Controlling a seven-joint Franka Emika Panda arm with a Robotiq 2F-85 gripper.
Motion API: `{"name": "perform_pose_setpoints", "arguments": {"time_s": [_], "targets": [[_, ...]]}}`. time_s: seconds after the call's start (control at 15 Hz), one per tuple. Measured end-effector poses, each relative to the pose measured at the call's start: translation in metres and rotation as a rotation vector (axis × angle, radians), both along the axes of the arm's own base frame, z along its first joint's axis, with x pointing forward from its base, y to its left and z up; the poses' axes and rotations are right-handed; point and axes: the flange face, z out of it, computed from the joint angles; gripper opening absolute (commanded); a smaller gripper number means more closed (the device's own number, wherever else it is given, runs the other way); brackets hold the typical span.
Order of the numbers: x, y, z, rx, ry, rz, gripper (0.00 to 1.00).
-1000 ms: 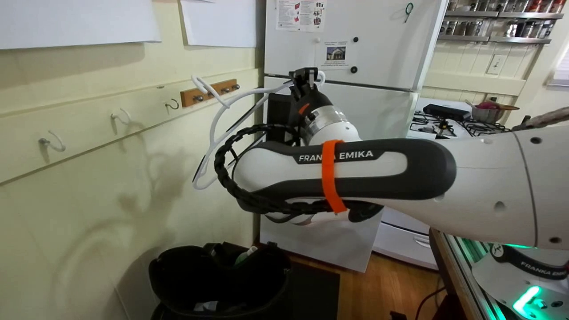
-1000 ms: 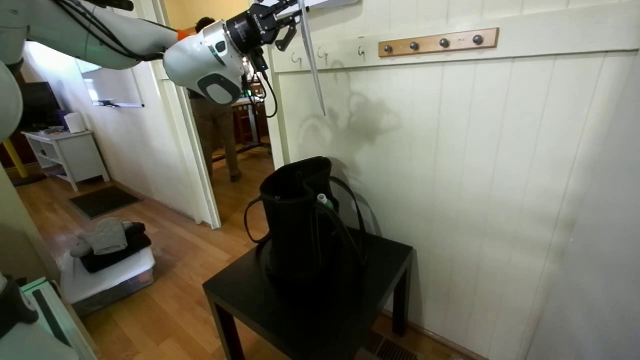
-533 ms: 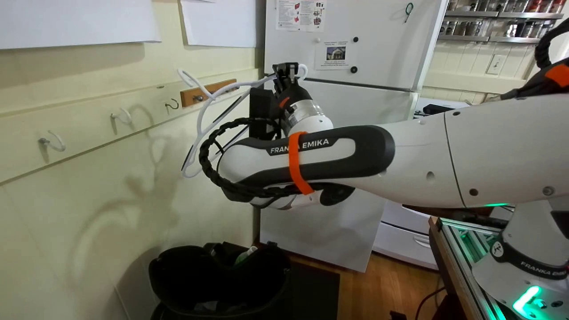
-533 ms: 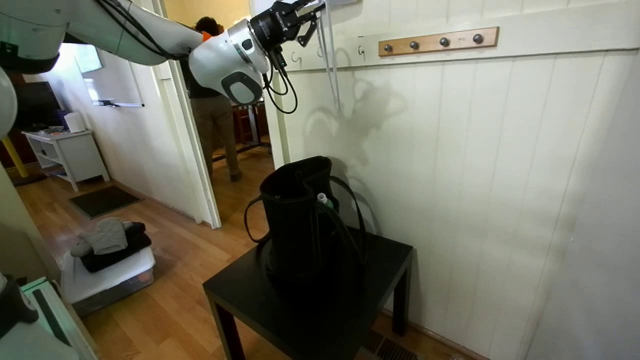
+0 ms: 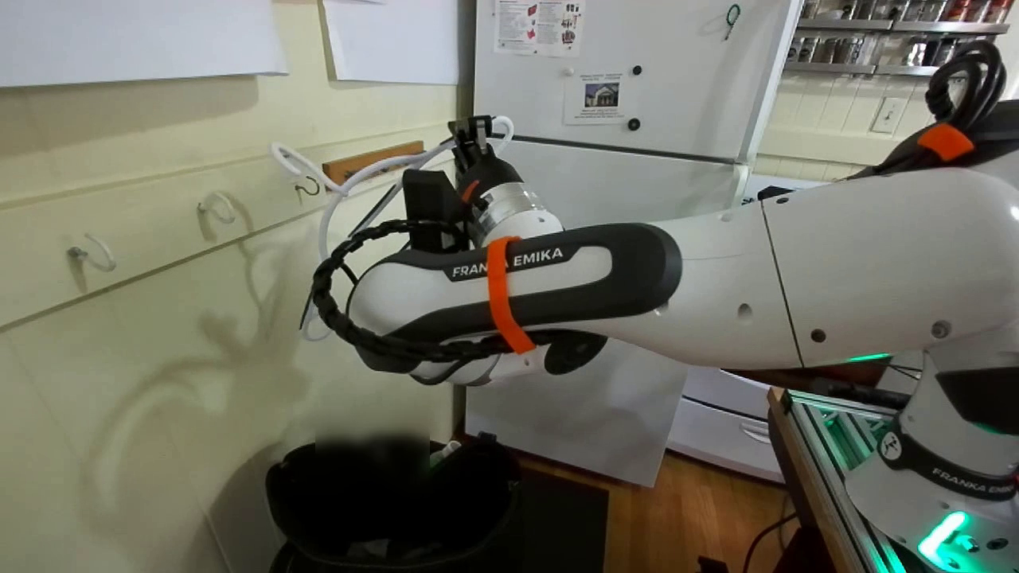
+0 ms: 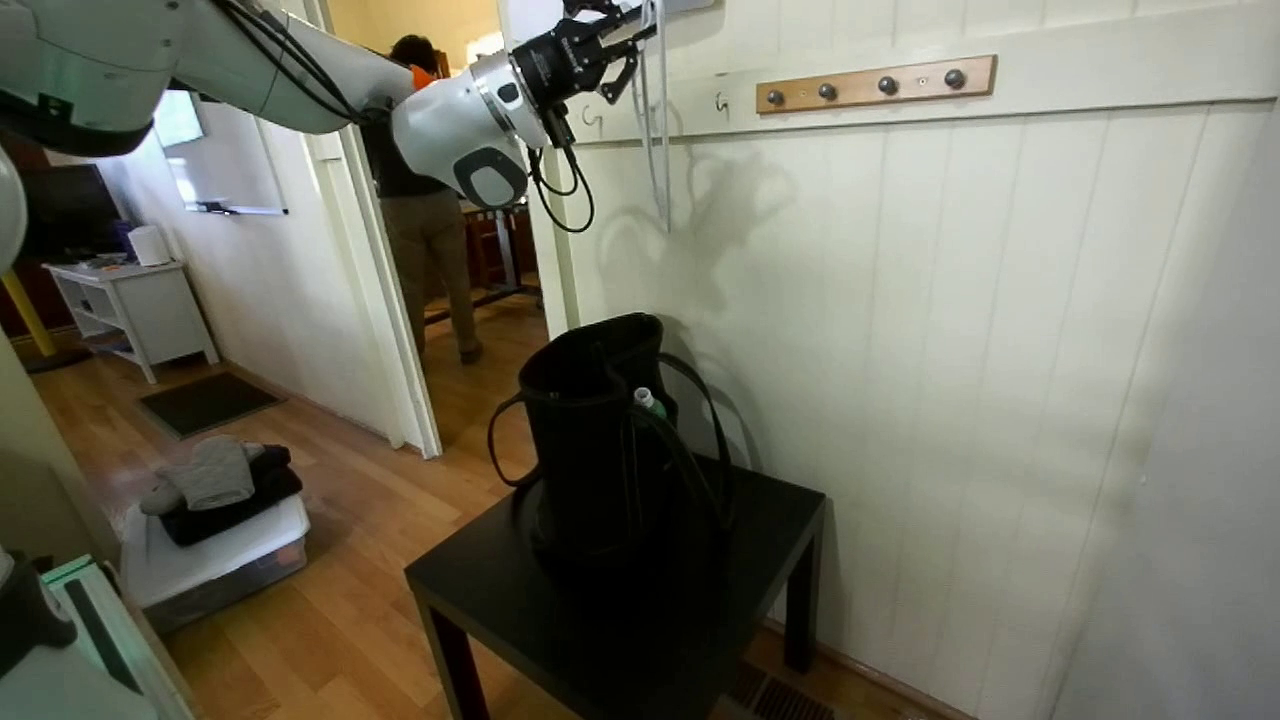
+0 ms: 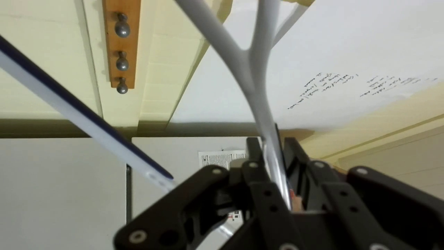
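Observation:
My gripper is shut on a white plastic hanger, whose stem runs up between the fingers and forks above them. A long bar of the hanger with a dark strip crosses the left of the wrist view. In an exterior view the hanger spreads out left of the gripper, partly behind the arm's cable. Its looped end lies in line with a dark wall hook; whether they touch I cannot tell. Seen nearly edge-on, the hanger hangs in front of the wall at the gripper.
Two white hooks and a wooden peg rack are fixed on the wall rail. Below, a black bag stands on a black table. A white fridge is behind the arm. A person stands in the doorway.
Arm and hanger have moved toward the wall hooks: leftward in an exterior view, rightward in another. The hanger's looped end now overlaps the dark hook's area. The grip is unchanged.

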Motion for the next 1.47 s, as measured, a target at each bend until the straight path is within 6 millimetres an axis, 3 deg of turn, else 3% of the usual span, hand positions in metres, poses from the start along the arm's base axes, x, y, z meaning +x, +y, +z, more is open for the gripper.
{"name": "perform_pose_setpoints", "arguments": {"time_s": [0.47, 1.07, 1.47], "targets": [[0.022, 0.008, 0.015, -0.063, 0.068, -0.015, 0.06], [0.06, 0.007, 0.009, -0.134, 0.217, 0.007, 0.06], [0.067, 0.018, 0.019, -0.179, 0.221, 0.014, 0.06]]}}
